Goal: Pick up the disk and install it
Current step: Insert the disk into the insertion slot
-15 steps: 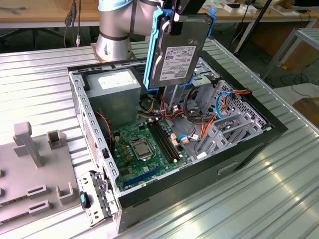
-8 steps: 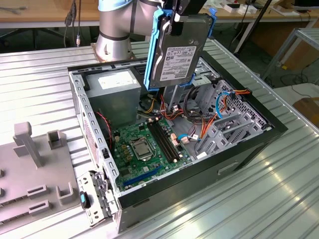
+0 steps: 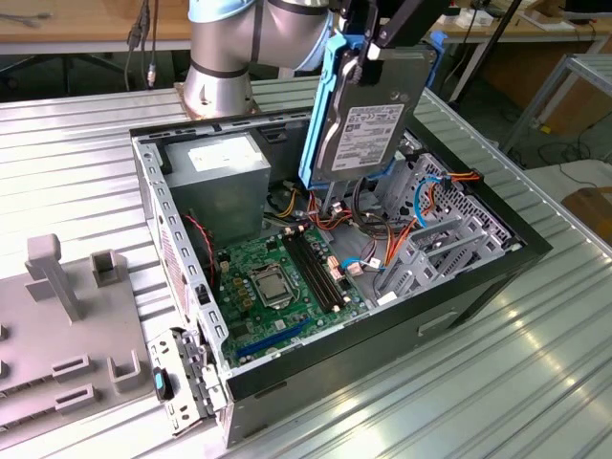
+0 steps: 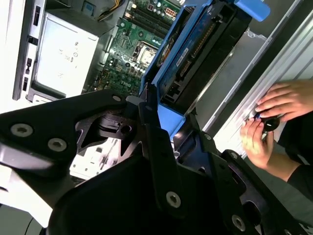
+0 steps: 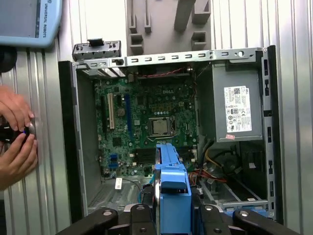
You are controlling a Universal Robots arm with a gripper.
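The disk (image 3: 366, 122) hangs upright above the open computer case (image 3: 478, 287), over its back half, with the silvery labelled face toward the exterior view and bright blue rails along its sides. My gripper (image 3: 371, 46) is shut on its upper end, one finger on each flat face. In the second wrist view the disk (image 4: 198, 46) runs away from my gripper (image 4: 171, 122), dark face and connector edge showing. In the first wrist view its blue rail (image 5: 171, 183) stands edge-on between the fingers (image 5: 141, 215), over the motherboard (image 5: 146, 122).
Inside the case lie a grey power supply with a white label (image 3: 222, 177), a green motherboard (image 3: 277, 277) and a metal drive cage (image 3: 435, 239) among orange and blue cables. A person's hands (image 4: 271, 115) rest on the ribbed table beside the case. A grey fixture plate (image 3: 67, 325) lies at the exterior view's left.
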